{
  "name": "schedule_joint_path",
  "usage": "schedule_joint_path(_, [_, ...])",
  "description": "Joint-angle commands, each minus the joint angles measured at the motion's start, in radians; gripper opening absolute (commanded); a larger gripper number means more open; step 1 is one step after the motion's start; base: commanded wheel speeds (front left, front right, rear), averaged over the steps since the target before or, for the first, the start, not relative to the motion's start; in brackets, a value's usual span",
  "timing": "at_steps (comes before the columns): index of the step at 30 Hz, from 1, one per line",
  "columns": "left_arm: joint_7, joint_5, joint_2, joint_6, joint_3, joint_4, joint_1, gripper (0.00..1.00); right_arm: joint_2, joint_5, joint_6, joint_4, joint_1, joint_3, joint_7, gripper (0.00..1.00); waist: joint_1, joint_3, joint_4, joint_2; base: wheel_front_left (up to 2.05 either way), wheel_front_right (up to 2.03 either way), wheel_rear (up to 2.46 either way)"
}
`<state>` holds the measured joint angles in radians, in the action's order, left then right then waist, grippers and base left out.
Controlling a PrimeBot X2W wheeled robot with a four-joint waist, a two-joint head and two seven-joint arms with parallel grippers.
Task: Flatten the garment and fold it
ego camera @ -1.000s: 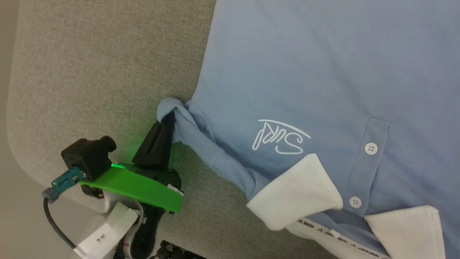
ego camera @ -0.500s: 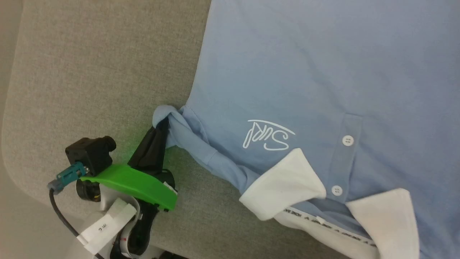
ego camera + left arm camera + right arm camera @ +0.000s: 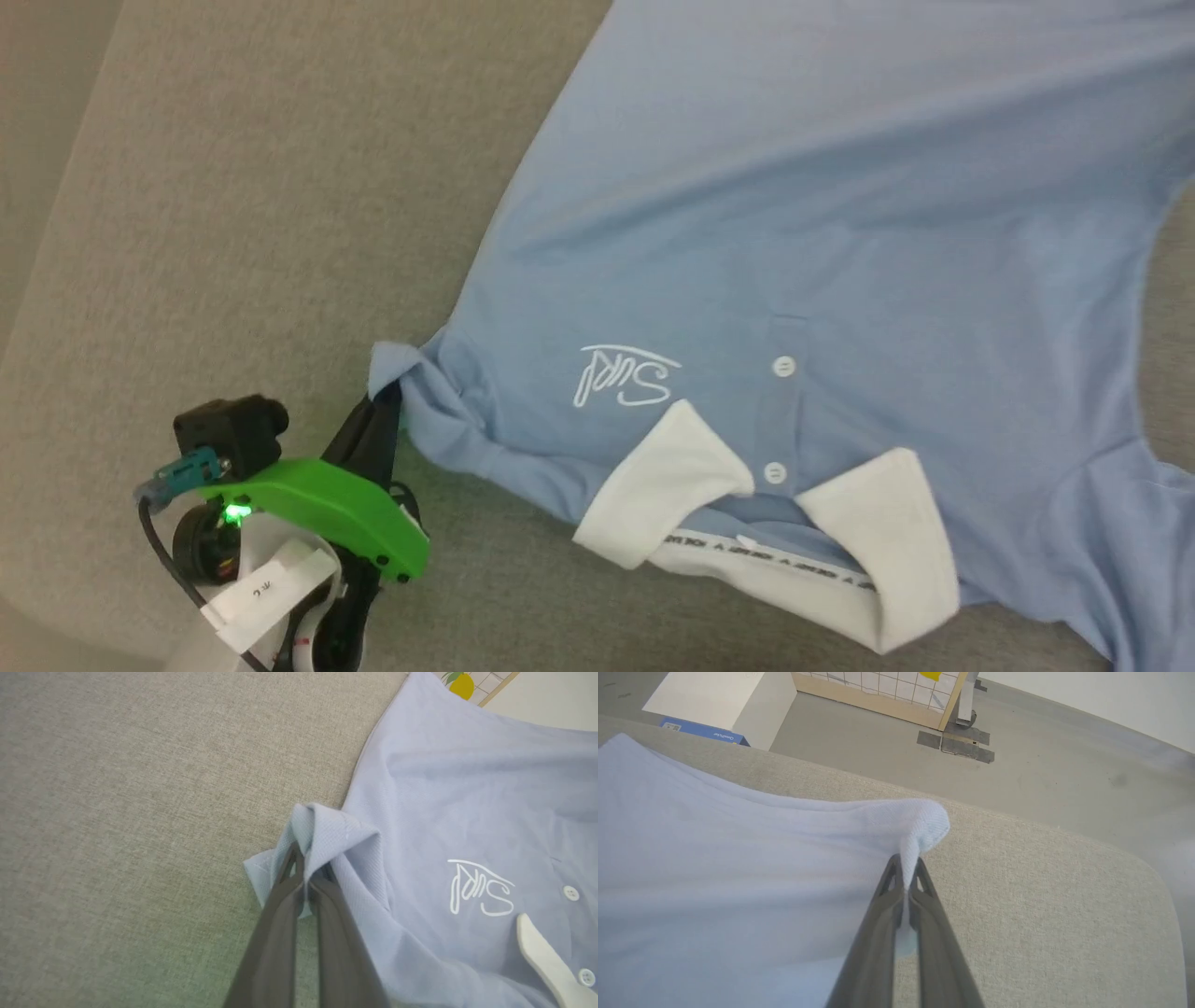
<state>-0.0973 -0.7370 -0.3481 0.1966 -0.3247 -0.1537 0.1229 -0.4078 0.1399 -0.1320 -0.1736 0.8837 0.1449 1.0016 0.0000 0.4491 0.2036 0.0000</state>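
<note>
The garment, a light blue polo shirt, lies front up on the grey fabric surface, its white collar nearest me and a white cursive logo on the chest. My left gripper is shut on a bunched sleeve end at the shirt's left side; the left wrist view shows its fingers pinching that fold of the garment. In the right wrist view my right gripper is shut on a raised fold of the garment, with pale cloth spreading to the left.
The padded surface has a rounded corner with grey floor beyond. On the floor stand a white box, a blue box and a tiled board. Bare surface lies left of the shirt.
The head camera has shifted, so more of the shirt's right side shows. The shirt looks stretched wider between both gripped ends. My left gripper keeps its hold on the sleeve.
</note>
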Motion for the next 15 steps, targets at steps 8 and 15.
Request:
schedule_joint_path(8, [-0.017, -0.020, -0.022, 0.033, 0.019, 0.004, -0.052, 0.00, 0.015, 0.125, 0.001, 0.135, -0.341, 0.026, -0.036, 0.00, 0.0000, -0.204, -0.202, 0.0000, 0.00, 0.00, 0.00])
schedule_joint_path(15, [-0.019, -0.033, -0.020, 0.038, 0.021, 0.013, -0.077, 0.00, 0.120, 0.169, 0.001, 0.203, -0.642, 0.080, -0.097, 0.00, 0.0000, -0.234, -0.223, 0.0000, 0.00, 0.00, 0.00])
